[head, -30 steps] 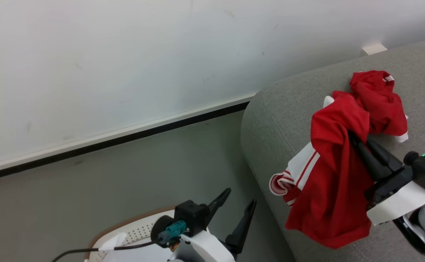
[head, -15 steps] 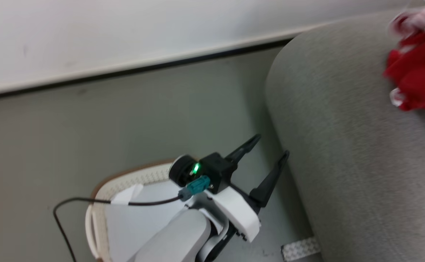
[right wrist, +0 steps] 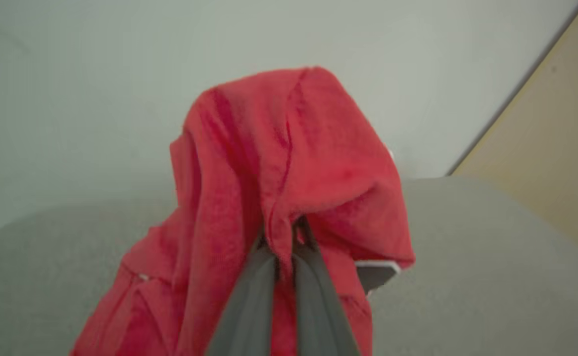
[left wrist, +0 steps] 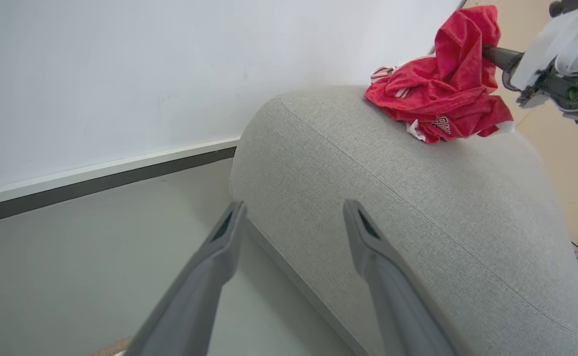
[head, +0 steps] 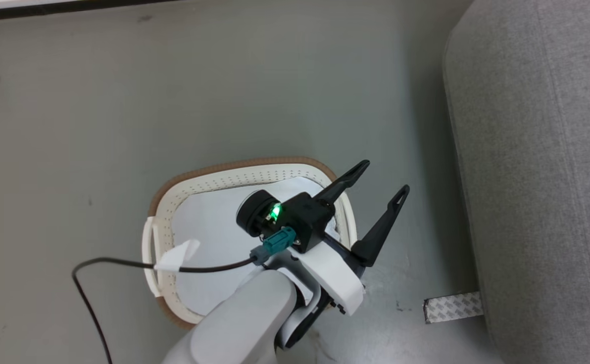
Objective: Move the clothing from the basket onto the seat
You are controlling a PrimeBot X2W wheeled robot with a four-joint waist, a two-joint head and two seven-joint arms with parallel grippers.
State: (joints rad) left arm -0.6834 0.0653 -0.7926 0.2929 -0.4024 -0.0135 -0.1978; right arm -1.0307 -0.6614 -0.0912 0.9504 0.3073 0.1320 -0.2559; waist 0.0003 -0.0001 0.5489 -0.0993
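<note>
Found left gripper [head: 385, 178] spread wide and empty, fingers [head: 343, 182] past the rim of basket [head: 244, 169], with a pale liner [head: 209, 227] lying inside. Found right gripper [right wrist: 285, 249] pinched tight on a raised fold of red clothing [left wrist: 437, 94], with the rest heaped on top of seat [left wrist: 417, 207]. Noted black-and-white lettering [left wrist: 442, 125] on one jersey, too small to read, and a pale tape strip [head: 451, 307] on the floor [head: 123, 101] at seat's foot.
</note>
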